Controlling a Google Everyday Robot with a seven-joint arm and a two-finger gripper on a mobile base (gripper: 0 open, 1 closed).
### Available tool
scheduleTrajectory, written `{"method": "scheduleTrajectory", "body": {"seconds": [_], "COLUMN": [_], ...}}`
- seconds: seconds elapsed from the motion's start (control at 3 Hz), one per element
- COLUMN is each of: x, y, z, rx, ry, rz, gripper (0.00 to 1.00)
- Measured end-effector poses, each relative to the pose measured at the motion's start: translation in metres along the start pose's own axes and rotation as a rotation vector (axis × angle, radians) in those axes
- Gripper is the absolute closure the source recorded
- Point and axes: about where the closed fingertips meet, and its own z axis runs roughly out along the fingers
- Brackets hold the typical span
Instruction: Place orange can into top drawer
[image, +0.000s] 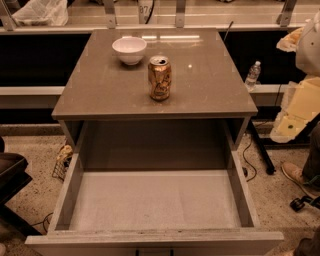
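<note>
The orange can (159, 78) stands upright on the grey-brown tabletop (210, 90), near its middle, with its silver pull-tab top up. The top drawer (65, 195) is pulled wide open below the tabletop's front edge. Its pale grey bottom (155, 200) is bare. My gripper is partly in view. Only cream-coloured parts of it and my arm (300, 105) show at the right edge, beside the table and well to the right of the can.
A white bowl (129, 49) sits on the tabletop, behind and left of the can. A water bottle (253, 75) stands on a low ledge to the right. A shoe (299, 177) and cables lie on the floor at right. A dark chair (10, 175) is at left.
</note>
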Motion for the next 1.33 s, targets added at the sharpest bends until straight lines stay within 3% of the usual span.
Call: {"method": "scheduleTrajectory", "body": {"seconds": [0.33,0.67,1.0,1.33], "x": [-0.008,-0.026,-0.046,-0.073], "y": [-0.020,-0.055,-0.086,-0.107], "z": [0.018,0.041,0.065,0.089], "rx": [0.045,0.106,0.139,0.123], "ry": [-0.099,-0.250,-0.416,-0.630], "rz": [0.024,0.063,0.104,0.158], "gripper": [0.00,0.00,0.00,0.00]}}
